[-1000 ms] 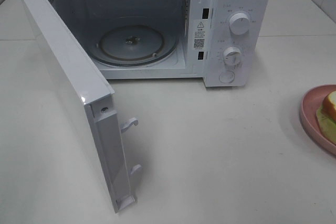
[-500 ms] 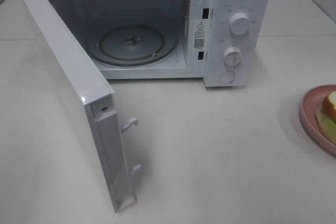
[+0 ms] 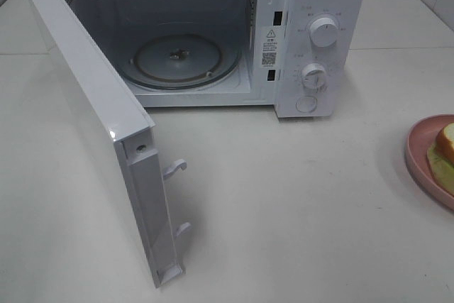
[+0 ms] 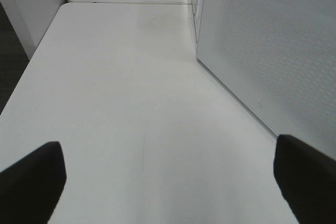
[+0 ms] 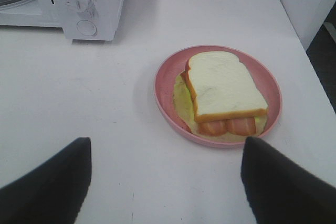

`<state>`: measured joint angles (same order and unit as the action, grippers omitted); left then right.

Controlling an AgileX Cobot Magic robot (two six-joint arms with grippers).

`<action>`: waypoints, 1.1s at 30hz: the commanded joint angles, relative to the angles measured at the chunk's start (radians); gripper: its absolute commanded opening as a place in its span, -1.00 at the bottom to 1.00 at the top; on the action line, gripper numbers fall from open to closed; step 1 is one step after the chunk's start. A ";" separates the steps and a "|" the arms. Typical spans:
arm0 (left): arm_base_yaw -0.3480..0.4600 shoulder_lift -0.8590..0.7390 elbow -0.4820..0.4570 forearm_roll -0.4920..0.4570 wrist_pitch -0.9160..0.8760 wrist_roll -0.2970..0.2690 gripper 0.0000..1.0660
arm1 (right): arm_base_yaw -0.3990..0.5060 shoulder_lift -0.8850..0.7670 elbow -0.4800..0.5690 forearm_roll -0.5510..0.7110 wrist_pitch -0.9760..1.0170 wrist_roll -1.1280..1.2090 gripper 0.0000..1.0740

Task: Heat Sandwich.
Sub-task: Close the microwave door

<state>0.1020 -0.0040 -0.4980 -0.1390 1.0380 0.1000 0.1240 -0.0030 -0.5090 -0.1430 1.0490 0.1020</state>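
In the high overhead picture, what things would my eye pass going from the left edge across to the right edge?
Open white microwave door → round glass turntable inside the white microwave → the microwave's white control knobs → round pink plate → sandwich of white bread with a green leafy layer, cut off by the right edge.

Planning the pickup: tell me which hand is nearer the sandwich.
Right. The right hand hangs open just short of the sandwich on its plate. The left hand is open beside the microwave door, with no sandwich in its view.
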 commanded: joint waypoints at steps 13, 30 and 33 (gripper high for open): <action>0.003 -0.028 0.003 0.001 -0.002 -0.001 0.94 | -0.008 -0.026 0.005 0.002 -0.007 -0.005 0.42; 0.003 -0.027 0.003 -0.020 -0.003 -0.004 0.94 | -0.008 -0.026 0.005 0.002 -0.007 -0.005 0.42; 0.003 -0.018 0.003 -0.031 -0.005 -0.008 0.94 | -0.008 -0.026 0.005 0.002 -0.007 -0.005 0.42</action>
<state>0.1020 -0.0040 -0.4980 -0.1590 1.0380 0.1000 0.1240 -0.0030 -0.5090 -0.1430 1.0490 0.1020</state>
